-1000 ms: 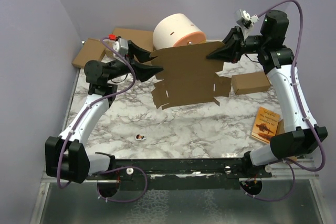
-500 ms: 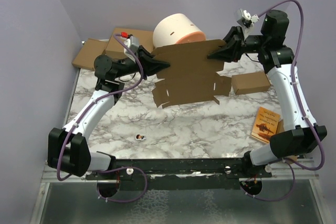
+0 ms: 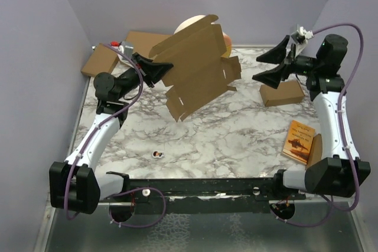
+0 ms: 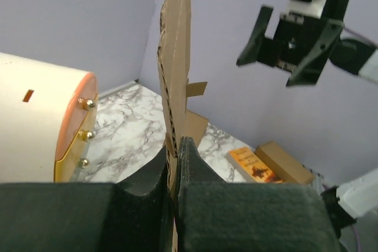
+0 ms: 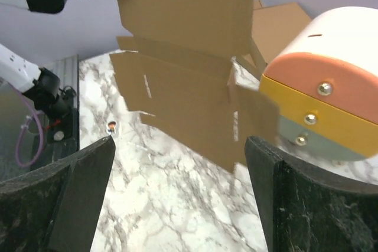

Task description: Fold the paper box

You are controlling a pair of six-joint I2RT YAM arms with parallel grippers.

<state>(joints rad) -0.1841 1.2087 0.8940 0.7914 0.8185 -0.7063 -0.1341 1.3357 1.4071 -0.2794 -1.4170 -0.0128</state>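
Observation:
The paper box (image 3: 198,66) is a flat brown die-cut sheet with flaps and slits, hanging tilted in the air over the back of the marble table (image 3: 236,134). My left gripper (image 3: 160,69) is shut on its left edge. In the left wrist view the sheet (image 4: 174,75) stands edge-on, pinched between the two pads of that gripper (image 4: 176,149). My right gripper (image 3: 267,63) is open, to the right of the sheet and apart from it. From the right wrist the sheet (image 5: 189,104) fills the upper middle, ahead of the wide-spread gripper (image 5: 180,140).
A cream and orange cylinder (image 3: 226,42) stands behind the sheet. A small thick brown carton (image 3: 282,93) lies below the right gripper, with an orange book (image 3: 300,141) nearer the front right. Flat brown cartons (image 3: 100,60) lie at the back left. A tiny sticker (image 3: 156,155) lies front left.
The left gripper has shut on the sheet's left edge. The right gripper has opened, let go and backed off to the right. The sheet has swung up and tilted.

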